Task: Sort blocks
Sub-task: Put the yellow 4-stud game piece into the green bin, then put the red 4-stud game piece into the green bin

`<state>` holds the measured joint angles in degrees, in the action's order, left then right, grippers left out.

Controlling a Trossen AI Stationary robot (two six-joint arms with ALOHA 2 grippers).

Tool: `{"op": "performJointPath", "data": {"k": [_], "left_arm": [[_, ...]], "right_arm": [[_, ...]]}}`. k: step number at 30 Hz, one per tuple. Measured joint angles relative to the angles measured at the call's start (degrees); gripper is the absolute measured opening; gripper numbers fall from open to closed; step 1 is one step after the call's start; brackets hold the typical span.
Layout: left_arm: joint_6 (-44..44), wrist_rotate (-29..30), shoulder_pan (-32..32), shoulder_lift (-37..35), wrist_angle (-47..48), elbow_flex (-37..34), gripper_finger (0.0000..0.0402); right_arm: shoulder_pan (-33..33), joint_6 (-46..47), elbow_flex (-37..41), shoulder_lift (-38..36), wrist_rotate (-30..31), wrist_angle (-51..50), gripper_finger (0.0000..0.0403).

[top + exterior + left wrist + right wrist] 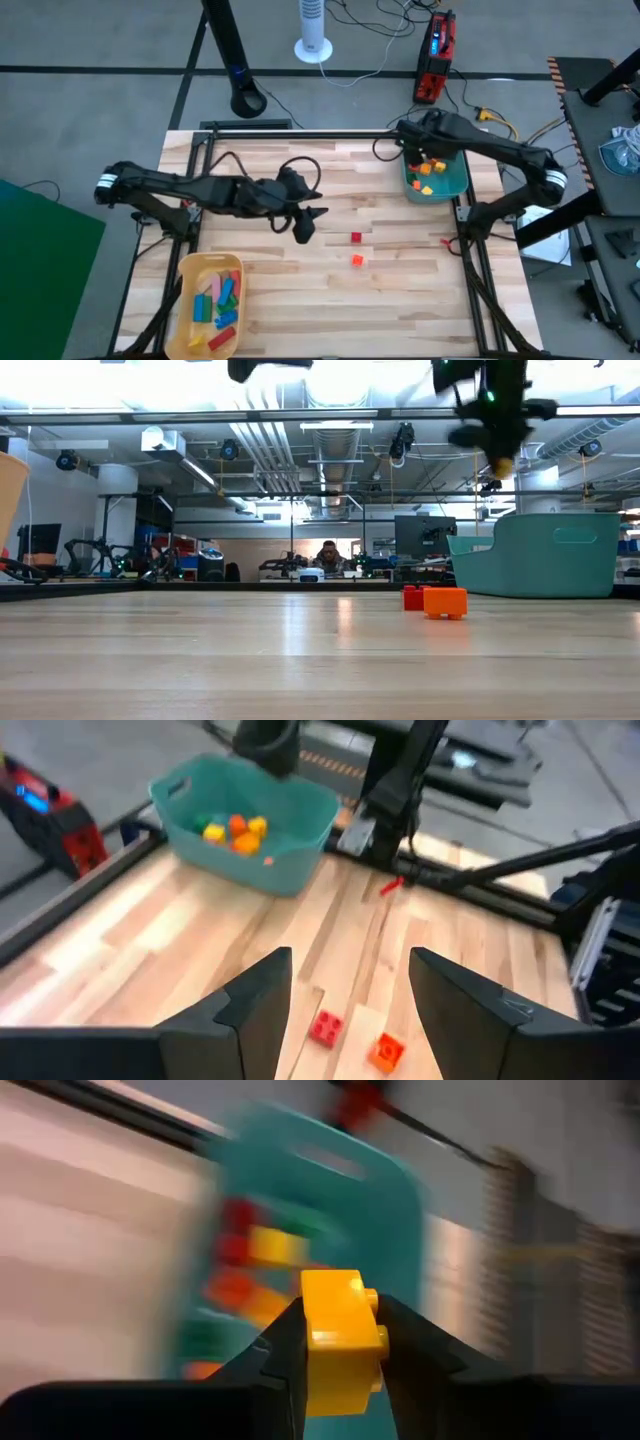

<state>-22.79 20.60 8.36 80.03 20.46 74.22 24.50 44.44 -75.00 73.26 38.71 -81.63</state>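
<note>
The right gripper (340,1365) is clamped on a yellow block (342,1338), its two dark fingers pressing the block's sides. In the high view that gripper (424,152) hangs over the teal bin (456,183), which sits at about two o'clock on the wooden table (390,290). From table height the yellow block (503,466) shows as a small spot under the gripper (497,445), above the bin (545,555). The wrist picture is smeared, so the blocks below in the bin read only as red, yellow, green and orange patches, probably four or five pieces.

The left gripper (306,226) hovers near the table's centre with its fingers spread apart and nothing between them; in its wrist view the left gripper (350,1010) frames the red and orange blocks on the wood.

Two blocks lie loose on the table, at about four o'clock from the left gripper: a red block (356,238) and an orange block (358,260), near each other but apart. The low view shows the orange block (445,602) in front, with the red block (412,597) partly behind it.

A yellow tray (188,268) at about seven o'clock on the table holds blocks in pink, green, blue, red and orange.
</note>
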Motion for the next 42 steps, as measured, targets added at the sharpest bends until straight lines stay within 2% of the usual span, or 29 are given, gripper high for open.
{"op": "performJointPath", "data": {"k": [2, 6, 15, 20, 24, 28, 33, 38, 40, 42], "left_arm": [[-0.86, 0.0, 0.0, 1.15, 0.19, 0.0, 0.019], [-2.11, 0.0, 0.0, 3.06, -0.04, 0.0, 0.019], [-6.93, -0.11, 0.07, 5.79, -0.02, 0.0, 0.019], [-12.7, -0.13, 0.07, 7.86, -1.01, 0.0, 0.019], [-21.36, -0.17, 0.04, 11.07, -1.28, 0.0, 0.019], [-33.37, -0.64, 0.0, 15.27, -2.07, 0.0, 0.019], [-45.04, -3.78, -0.63, 21.41, -6.27, 0.36, 0.019], [-52.65, -11.17, -2.46, 28.85, -3.84, 5.84, 0.019], [-53.4, -12.26, -2.52, 31.68, -2.09, 9.46, 0.019], [-54.12, -12.88, -2.41, 34.29, 3.5, 13.91, 0.019]], "right_arm": [[3.82, -1.21, 0.11, 2.05, 0.74, -3.21, 0.0095], [8.24, -6.5, 0.41, 5.07, -0.32, -2.55, 0.0124], [9.62, -8.69, 0.24, 6.23, -1.91, 0.21, 0.018], [6.57, -7.73, 0.02, 1.95, -9.69, 1.72, 0.0198], [2.53, -2.39, 0.02, -2.92, -14.55, 1.88, 0.0209], [-1.49, 1.62, 0.02, -7.23, -16.3, 3.59, 0.0221], [-5.58, 2.2, 0.0, -10.07, -16.48, 8.26, 0.0238], [-7.06, 2.17, 0.0, -9.64, -16.84, 10.35, 0.0257], [-7.05, 1.59, 0.02, -8.89, -18.11, 10.35, 0.0264], [-7.03, 1.13, 0.05, -7.92, -19.51, 10.36, 0.027]]}}
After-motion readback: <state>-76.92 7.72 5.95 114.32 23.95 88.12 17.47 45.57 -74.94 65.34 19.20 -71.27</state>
